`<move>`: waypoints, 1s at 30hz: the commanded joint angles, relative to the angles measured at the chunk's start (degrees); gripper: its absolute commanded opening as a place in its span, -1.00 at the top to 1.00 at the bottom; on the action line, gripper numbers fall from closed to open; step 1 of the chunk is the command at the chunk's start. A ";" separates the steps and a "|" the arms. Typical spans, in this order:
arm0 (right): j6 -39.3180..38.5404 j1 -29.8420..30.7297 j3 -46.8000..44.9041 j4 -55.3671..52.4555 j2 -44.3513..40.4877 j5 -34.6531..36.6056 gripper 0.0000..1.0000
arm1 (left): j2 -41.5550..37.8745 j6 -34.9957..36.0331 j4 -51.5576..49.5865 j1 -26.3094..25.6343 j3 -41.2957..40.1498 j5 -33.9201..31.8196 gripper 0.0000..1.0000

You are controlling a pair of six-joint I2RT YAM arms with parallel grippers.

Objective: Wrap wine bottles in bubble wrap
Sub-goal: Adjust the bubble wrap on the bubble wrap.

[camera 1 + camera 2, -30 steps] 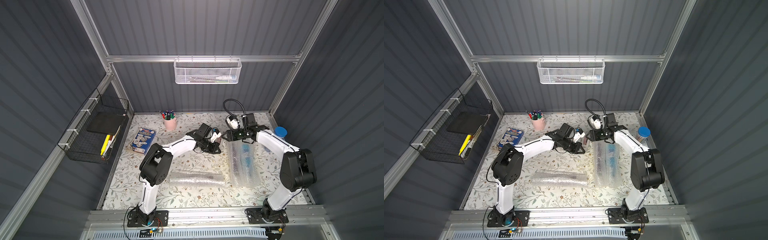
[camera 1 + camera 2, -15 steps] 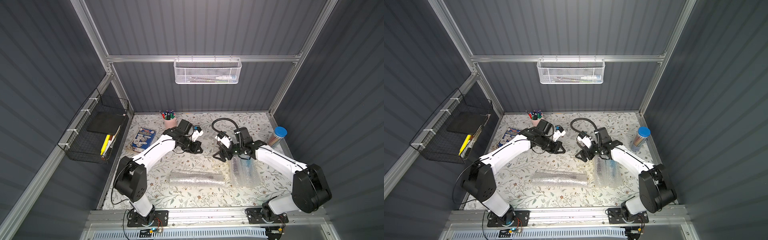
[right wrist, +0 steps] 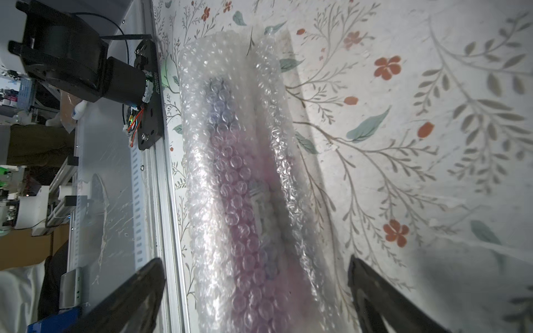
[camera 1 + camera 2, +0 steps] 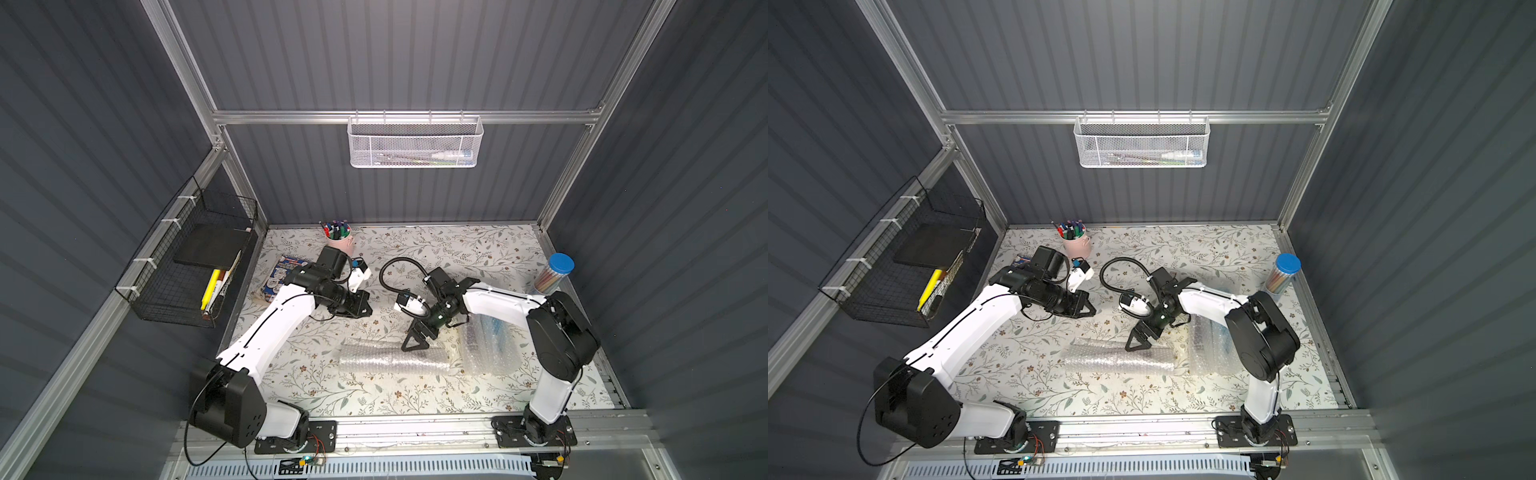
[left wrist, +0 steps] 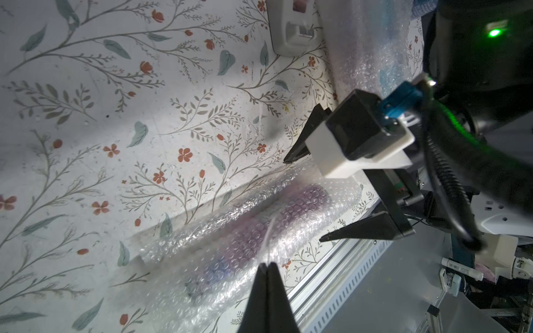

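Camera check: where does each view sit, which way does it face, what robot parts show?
Top views: overhead near the base rail, looking down on the table; left arm and right arm show whole.
Left wrist: on the left arm, facing the bubble-wrapped purple bottle; shut left gripper, open right gripper beyond.
Right wrist: on the right arm, looking along that bottle; own open fingers.
Shared: both wrist views see that bottle.

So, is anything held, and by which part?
Nothing in the right gripper, open over the wrapped purple bottle. The left gripper is shut; thin pale strand at its fingers, grip unclear.
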 commanded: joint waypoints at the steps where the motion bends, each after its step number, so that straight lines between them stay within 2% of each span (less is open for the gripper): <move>1: -1.61 0.20 3.75 -5.96 4.33 -4.12 -0.98 | -0.83 1.47 -2.13 0.64 -1.11 -0.17 1.00; 9: -0.92 0.39 9.00 -8.55 12.31 -9.08 -0.98 | -0.43 2.00 -2.33 1.21 -1.55 -0.15 1.00; 15: -4.00 1.53 11.08 -12.50 15.62 -12.54 -0.98 | 0.43 2.09 -1.72 1.30 -2.01 0.26 1.00; 24: -5.91 3.95 6.91 -9.04 11.32 -13.22 -0.98 | 1.76 2.48 -1.41 1.39 -2.43 1.08 1.00; 30: -3.99 5.47 2.80 -2.56 7.39 -7.82 -0.96 | 2.24 2.70 -1.71 1.47 -2.52 0.77 1.00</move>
